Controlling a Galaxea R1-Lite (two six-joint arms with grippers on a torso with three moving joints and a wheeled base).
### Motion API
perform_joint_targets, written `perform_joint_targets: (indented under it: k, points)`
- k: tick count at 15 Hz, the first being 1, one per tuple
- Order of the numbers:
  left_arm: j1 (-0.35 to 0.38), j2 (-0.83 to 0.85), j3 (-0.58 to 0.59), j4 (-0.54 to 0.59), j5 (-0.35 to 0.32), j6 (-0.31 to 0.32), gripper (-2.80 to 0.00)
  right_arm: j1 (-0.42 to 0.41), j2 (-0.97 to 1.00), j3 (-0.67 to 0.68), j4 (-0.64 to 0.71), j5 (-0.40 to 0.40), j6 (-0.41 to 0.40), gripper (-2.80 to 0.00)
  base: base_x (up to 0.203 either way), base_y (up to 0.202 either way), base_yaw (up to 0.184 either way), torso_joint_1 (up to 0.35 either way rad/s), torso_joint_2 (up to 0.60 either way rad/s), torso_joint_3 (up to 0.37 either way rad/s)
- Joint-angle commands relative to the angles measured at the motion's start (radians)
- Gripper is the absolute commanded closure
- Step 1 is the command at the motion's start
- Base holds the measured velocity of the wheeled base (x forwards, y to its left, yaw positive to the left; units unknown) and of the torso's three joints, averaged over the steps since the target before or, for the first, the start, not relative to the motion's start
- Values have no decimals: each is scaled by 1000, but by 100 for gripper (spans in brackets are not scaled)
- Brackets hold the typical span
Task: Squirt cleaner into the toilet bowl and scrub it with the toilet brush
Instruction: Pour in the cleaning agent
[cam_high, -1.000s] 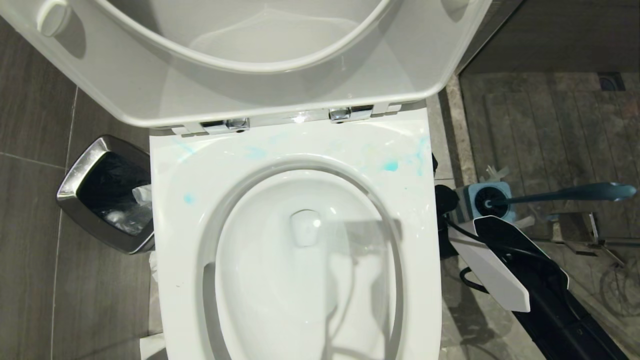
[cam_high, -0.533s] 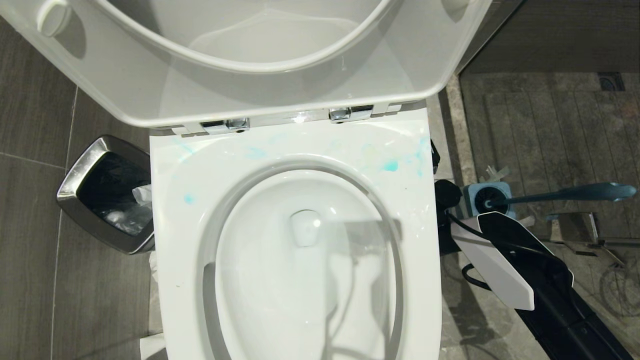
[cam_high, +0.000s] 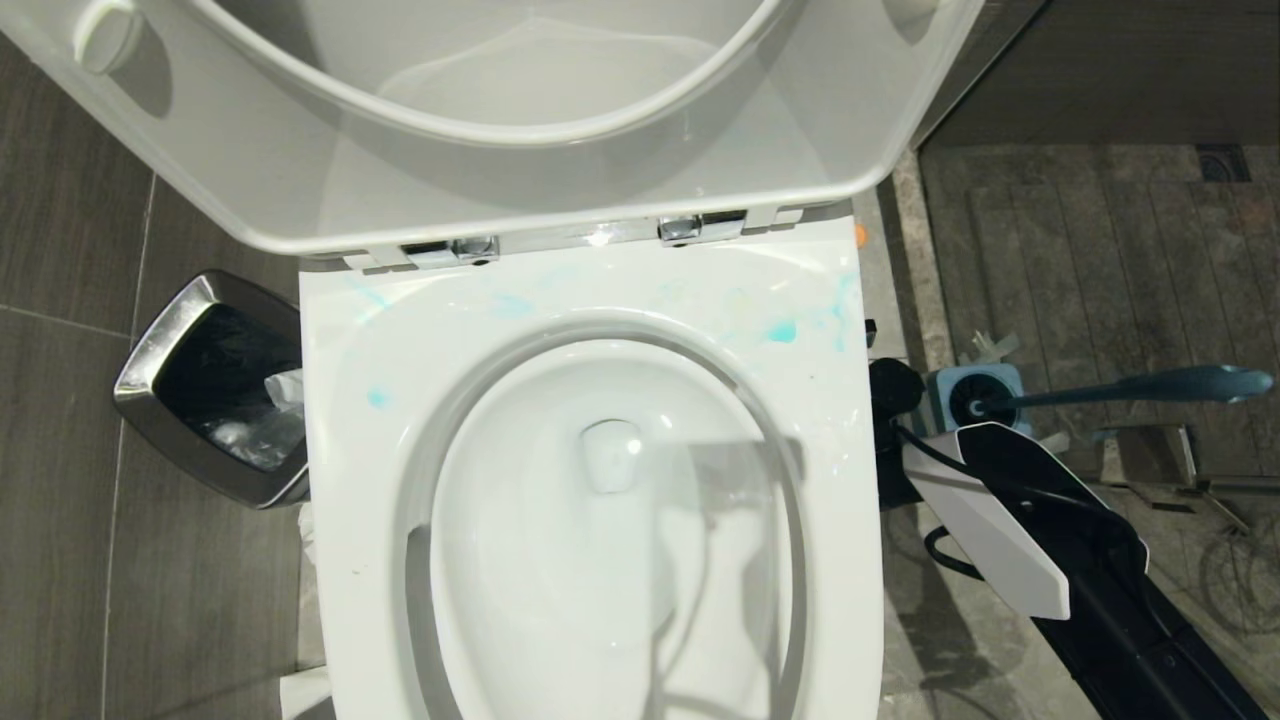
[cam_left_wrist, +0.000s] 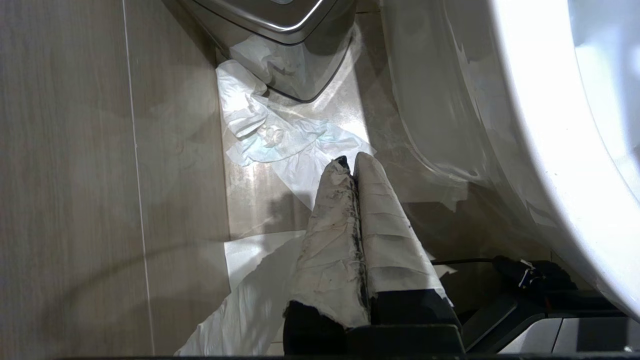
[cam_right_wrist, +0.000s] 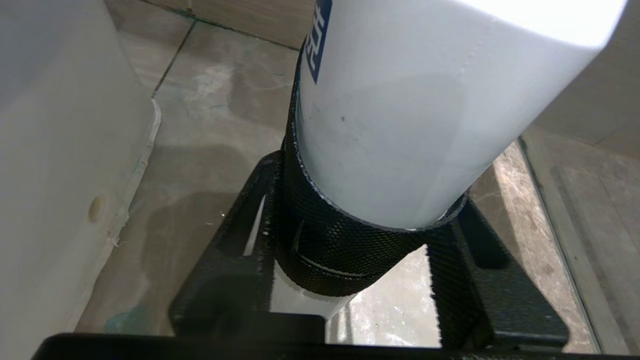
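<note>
Right gripper (cam_right_wrist: 350, 240), low beside the toilet (cam_high: 590, 480), clamps the white cleaner (cam_right_wrist: 400, 115) between its jaws, so pickup is in hand; next, I judge, lift it over the bowl.

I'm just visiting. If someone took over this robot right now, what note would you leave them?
Left gripper: shut, empty, parked low near the bin.
Right gripper: clamped on the cleaner, low to the right of the bowl.
Brush: in its holder, right of the bowl.
Done: cleaner gripped; teal smears on the rim.
Left: lift, squirt into the bowl, scrub.
</note>
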Motion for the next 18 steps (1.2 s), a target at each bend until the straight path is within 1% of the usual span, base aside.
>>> perform_joint_targets:
  k: [1,6,8,10,13,15,18]
  points:
    - [1,0,0,0,0,0,0,-1,-3,0,-10,-4,-1,0,0,0,0,0,0,0]
    - [1,1,0,0,0,0,0,-16,-14,19,-10,-10,13,0,0,0,0,0,0,0]
    - [1,1,0,0,0,0,0,-17,-14,58,-10,-36,75,0,0,0,0,0,0,0]
    - [1,1,0,0,0,0,0,-17,-12,127,-10,-53,127,0,0,0,0,0,0,0]
    - [1,1,0,0,0,0,0,-17,-11,135,-10,-57,196,0,0,0,0,0,0,0]
    - [1,0,0,0,0,0,0,-18,-23,136,-10,-58,219,0,0,0,0,0,0,0]
    - [1,0,0,0,0,0,0,-20,-40,142,-10,-58,222,0,0,0,0,0,0,0]
